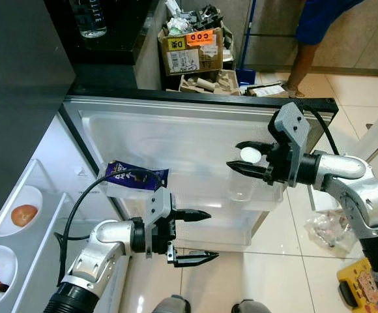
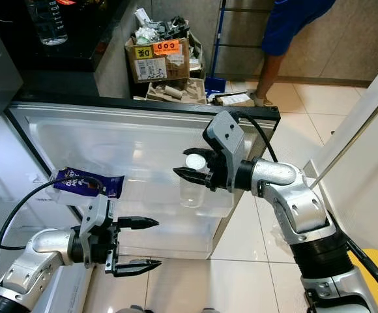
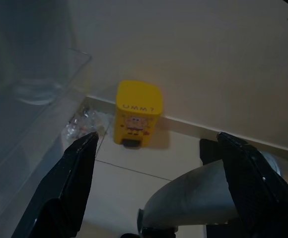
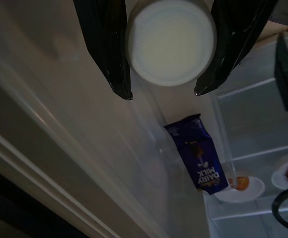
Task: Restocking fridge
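The fridge door point(image 1: 176, 130) stands open in front of me, its inner side facing me. My right gripper point(image 1: 244, 158) is shut on a clear bottle with a white cap point(image 1: 249, 155) and holds it upright over the clear door shelf point(image 1: 264, 201). In the right wrist view the cap point(image 4: 171, 42) sits between the two fingers. A blue chocolate packet point(image 1: 135, 176) lies in the door shelf further left. My left gripper point(image 1: 212, 235) is open and holds nothing, low by the door's lower edge over the floor tiles.
Inside the fridge at left are two white plates with food point(image 1: 21, 212). Behind the door stand cardboard boxes of rubbish point(image 1: 192, 49) and a person point(image 1: 313, 32). A yellow box point(image 1: 362, 287) and crumpled plastic point(image 1: 329, 231) lie on the floor at right.
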`<state>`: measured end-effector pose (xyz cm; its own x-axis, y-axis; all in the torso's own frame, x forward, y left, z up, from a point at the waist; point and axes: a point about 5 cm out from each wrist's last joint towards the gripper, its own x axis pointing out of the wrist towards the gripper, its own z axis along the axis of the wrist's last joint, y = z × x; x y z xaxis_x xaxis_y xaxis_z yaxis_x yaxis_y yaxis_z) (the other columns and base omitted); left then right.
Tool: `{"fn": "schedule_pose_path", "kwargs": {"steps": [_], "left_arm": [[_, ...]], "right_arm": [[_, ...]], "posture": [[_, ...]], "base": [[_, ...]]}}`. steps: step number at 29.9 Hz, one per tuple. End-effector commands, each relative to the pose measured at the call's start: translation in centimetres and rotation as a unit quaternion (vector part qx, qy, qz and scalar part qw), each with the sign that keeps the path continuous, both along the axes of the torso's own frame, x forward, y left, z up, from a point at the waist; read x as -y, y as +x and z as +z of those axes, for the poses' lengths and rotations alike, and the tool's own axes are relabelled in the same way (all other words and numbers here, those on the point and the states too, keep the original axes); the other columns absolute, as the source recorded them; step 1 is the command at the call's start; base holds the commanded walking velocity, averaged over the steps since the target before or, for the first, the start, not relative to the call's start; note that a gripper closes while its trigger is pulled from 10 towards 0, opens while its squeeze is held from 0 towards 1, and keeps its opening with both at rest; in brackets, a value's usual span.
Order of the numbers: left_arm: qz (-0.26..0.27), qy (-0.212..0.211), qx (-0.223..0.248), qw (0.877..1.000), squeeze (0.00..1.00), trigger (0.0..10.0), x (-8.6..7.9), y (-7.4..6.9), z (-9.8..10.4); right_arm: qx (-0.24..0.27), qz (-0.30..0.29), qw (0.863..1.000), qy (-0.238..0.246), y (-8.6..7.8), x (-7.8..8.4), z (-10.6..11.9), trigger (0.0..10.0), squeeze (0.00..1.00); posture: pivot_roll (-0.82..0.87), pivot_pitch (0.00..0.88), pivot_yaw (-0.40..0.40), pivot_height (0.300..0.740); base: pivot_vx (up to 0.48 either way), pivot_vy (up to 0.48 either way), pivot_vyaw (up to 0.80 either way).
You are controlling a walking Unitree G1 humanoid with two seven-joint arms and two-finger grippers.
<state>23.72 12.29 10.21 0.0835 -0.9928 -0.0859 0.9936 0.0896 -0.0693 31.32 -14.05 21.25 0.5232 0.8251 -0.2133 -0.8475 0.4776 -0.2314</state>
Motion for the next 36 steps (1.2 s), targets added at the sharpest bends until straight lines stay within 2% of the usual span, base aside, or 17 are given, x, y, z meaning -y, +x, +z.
{"fn": "schedule_pose_path", "kwargs": {"steps": [1,8,10,18,22,28,36], "left_arm": [[-0.017,-0.003,0.003,1.0,0.0,10.0,0.7,-0.4,0.1],[-0.032,-0.009,0.002,0.999,0.0,10.0,1.3,-0.6,0.1],[-0.045,-0.013,-0.001,0.999,0.0,10.0,1.7,-1.1,0.0],[-0.057,-0.016,-0.003,0.998,0.0,10.0,2.1,-1.5,-0.1],[-0.059,-0.016,-0.002,0.998,0.0,10.0,2.2,-1.5,0.0],[-0.063,-0.018,-0.003,0.998,0.0,10.0,2.3,-1.6,0.0],[-0.062,-0.018,-0.003,0.998,0.0,10.0,2.2,-1.6,0.0]], "right_arm": [[0.015,-0.005,1.0,-0.012,0.1,0.1,0.4,10.0,0.0],[0.02,-0.023,0.999,-0.027,0.4,0.2,0.0,10.0,0.0],[0.027,-0.054,0.997,-0.045,0.9,0.4,-0.4,10.0,0.0],[0.035,-0.101,0.992,-0.061,1.4,1.0,-0.7,10.0,0.0],[0.02,-0.117,0.991,-0.06,1.4,1.1,-1.4,10.0,0.0],[-0.017,-0.172,0.985,-0.023,2.2,1.6,-2.0,10.0,0.0],[-0.032,-0.213,0.976,-0.036,2.4,2.4,-2.9,10.0,0.0]], "posture": [[-0.09,0.126,-0.052,0.74],[-0.09,0.127,-0.055,0.74],[-0.09,0.127,-0.054,0.74],[-0.09,0.124,-0.05,0.74],[-0.09,0.123,-0.049,0.74],[-0.09,0.125,-0.046,0.74],[-0.09,0.132,-0.043,0.74]], "base": [[0.0,0.0,0.0],[0.0,0.0,0.0],[0.0,0.0,0.0],[0.0,0.0,0.0],[0.0,0.0,0.0],[0.0,0.0,0.0],[0.0,0.0,0.0]]}}
